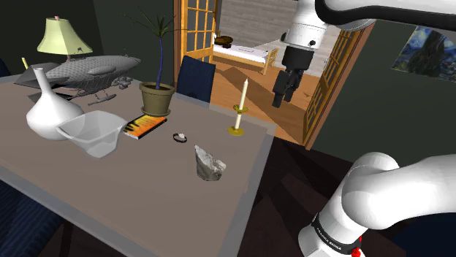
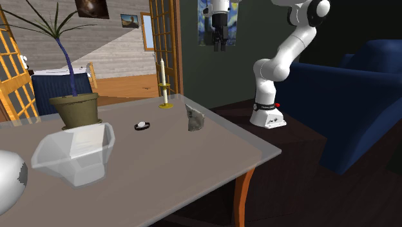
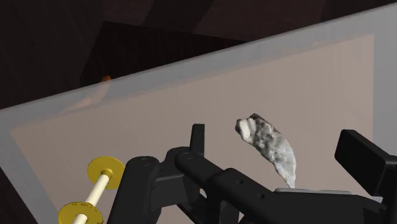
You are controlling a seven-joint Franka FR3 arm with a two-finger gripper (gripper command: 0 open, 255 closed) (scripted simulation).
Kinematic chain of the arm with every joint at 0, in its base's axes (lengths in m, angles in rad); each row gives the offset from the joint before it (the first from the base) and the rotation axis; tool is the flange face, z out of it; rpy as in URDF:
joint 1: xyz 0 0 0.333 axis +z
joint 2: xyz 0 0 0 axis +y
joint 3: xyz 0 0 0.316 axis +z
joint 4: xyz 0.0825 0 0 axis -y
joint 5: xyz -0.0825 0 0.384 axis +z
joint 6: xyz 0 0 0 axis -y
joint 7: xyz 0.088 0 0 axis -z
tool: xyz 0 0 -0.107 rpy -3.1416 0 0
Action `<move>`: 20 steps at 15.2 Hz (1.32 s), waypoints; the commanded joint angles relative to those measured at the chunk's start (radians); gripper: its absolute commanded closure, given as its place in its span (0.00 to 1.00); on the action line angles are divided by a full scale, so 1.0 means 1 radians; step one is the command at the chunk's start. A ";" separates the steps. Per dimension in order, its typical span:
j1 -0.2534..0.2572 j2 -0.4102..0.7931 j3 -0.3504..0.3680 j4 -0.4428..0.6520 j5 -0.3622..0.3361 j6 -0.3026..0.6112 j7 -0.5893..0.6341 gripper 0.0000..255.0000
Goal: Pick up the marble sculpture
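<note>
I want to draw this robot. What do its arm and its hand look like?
The arm is made of rounded, glossy white segments with dark joints. A black band with small white lettering rings it near the base. The gripper is all black, with two blocky fingers.

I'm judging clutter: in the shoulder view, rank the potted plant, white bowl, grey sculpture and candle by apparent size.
1. potted plant.
2. white bowl, though it sits nearer the camera.
3. grey sculpture and candle: unsure, the candle is taller but much thinner.
</note>
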 commanded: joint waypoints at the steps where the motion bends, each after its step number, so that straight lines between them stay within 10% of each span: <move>1: 0.000 0.000 0.000 0.000 0.000 0.000 0.000 0.00; 20: 0.048 0.297 0.313 -0.361 -0.039 0.924 0.192 0.00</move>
